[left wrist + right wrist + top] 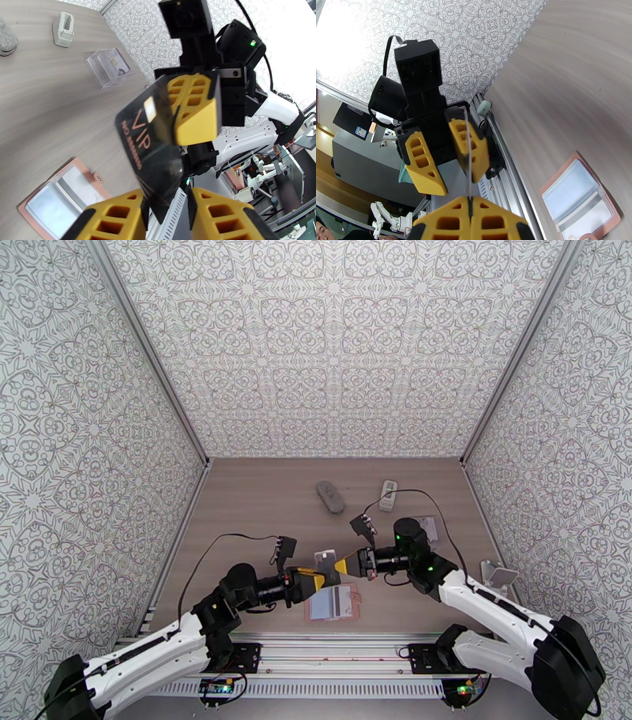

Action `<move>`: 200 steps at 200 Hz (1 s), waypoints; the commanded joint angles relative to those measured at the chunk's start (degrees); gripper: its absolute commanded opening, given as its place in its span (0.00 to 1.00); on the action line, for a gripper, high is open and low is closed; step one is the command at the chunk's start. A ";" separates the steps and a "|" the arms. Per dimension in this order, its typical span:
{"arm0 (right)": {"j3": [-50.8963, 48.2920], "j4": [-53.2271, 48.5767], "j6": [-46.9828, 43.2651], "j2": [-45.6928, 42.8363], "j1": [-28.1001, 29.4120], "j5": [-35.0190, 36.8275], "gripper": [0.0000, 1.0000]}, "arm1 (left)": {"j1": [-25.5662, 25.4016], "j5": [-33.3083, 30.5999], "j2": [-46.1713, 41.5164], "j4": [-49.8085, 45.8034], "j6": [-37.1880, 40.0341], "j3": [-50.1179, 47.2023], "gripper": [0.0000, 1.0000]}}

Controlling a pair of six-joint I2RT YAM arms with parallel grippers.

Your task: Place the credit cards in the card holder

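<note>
Right gripper [469, 219] clamped the black credit card [152, 158]; left gripper [456, 182], jaws apart, straddled its opposite edge.

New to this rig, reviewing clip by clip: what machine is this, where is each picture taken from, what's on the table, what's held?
Two robot arms with yellow two-finger grippers stand at the near edge of a table. One picture looks down from above; the other two come from wrist cameras. The right gripper is shut on a black VIP card, held in the air. The left gripper has its jaws open either side of the card's other end. Below lies an open pink card holder. Farther back: a grey pouch, a small white device, a clear stand holding another card.
</note>
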 commanded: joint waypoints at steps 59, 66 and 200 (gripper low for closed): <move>-3.88 7.75 -1.38 -1.05 0.63 -3.77 0.14 | -0.28 0.03 -0.34 2.38 -3.62 0.19 0.00; -4.42 9.55 -1.14 -1.31 0.73 -4.08 0.15 | -0.35 0.30 -0.17 2.33 -3.95 0.33 0.00; -6.04 17.39 -0.06 -3.36 0.93 -5.15 0.16 | -0.28 5.18 2.77 7.26 -6.45 -0.80 0.00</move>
